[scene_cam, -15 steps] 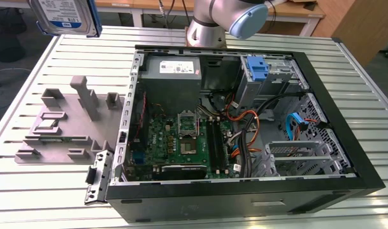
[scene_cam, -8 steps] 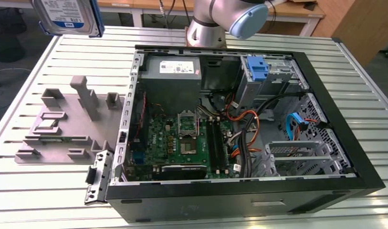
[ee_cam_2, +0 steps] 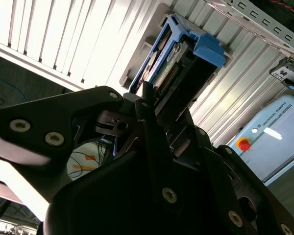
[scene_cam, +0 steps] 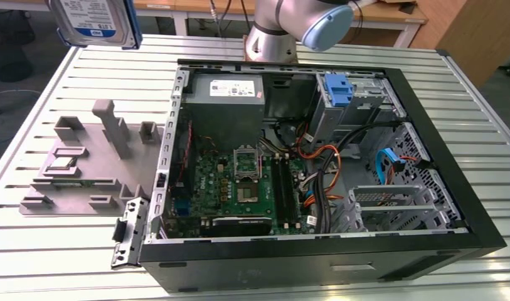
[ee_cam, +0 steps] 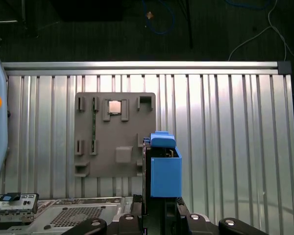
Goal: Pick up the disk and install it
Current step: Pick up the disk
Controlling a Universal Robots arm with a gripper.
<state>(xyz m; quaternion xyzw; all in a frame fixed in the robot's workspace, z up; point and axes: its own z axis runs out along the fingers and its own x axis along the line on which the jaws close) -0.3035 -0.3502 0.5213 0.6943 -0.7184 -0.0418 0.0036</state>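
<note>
The claw (ee_cam_2: 157, 110) was closed on the disk (ee_cam_2: 174, 61), which stuck out in front of it, high above the table (ee_cam: 225, 122).

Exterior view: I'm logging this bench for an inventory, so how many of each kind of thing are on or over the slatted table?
disk: 1
open computer case: 1
grey parts tray: 1
robot arm: 1
Total: 4
</note>
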